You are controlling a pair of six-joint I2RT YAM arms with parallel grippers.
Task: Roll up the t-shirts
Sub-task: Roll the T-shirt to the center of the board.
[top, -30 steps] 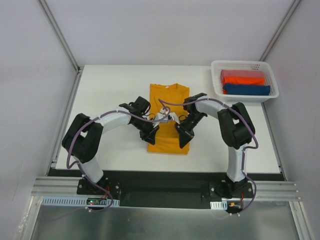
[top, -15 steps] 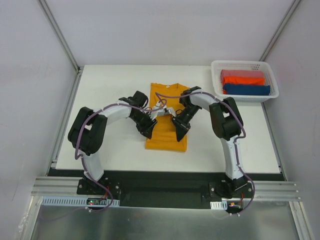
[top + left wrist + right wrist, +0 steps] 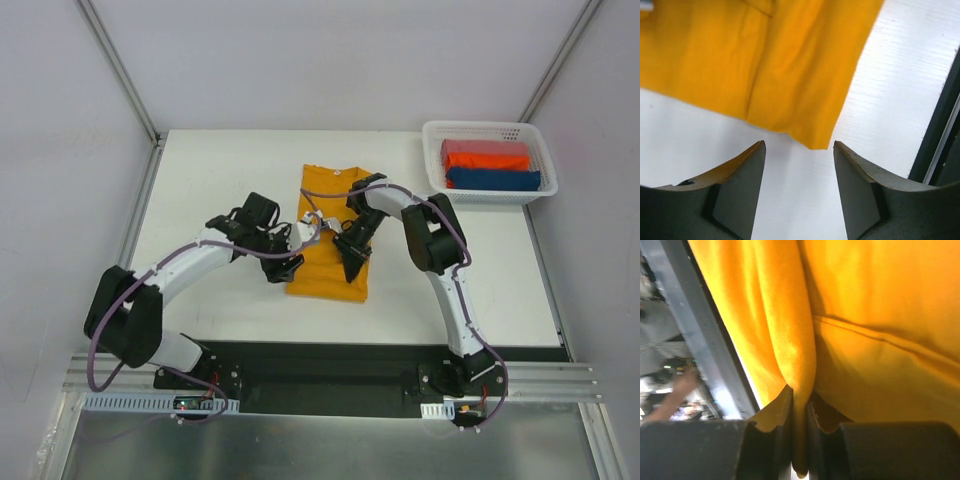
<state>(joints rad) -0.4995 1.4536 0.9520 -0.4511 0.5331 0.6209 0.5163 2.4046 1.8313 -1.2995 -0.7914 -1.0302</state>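
A mustard-yellow t-shirt, folded into a long strip, lies in the middle of the white table, collar at the far end. My left gripper stands open at the strip's left side near its front corner. In the left wrist view the shirt's corner lies just past the gap between the fingers, and nothing is held. My right gripper sits over the strip's right side. The right wrist view shows it shut on a pinched fold of the t-shirt.
A white basket at the table's far right corner holds folded red, orange and blue cloths. White walls and metal frame posts enclose the table. A black rail runs along the near edge.
My left gripper has let go of the shirt, opened, and drawn back left as its arm swung outward. The right gripper has moved slightly left and away, still holding cloth. The strip's front end has shifted.
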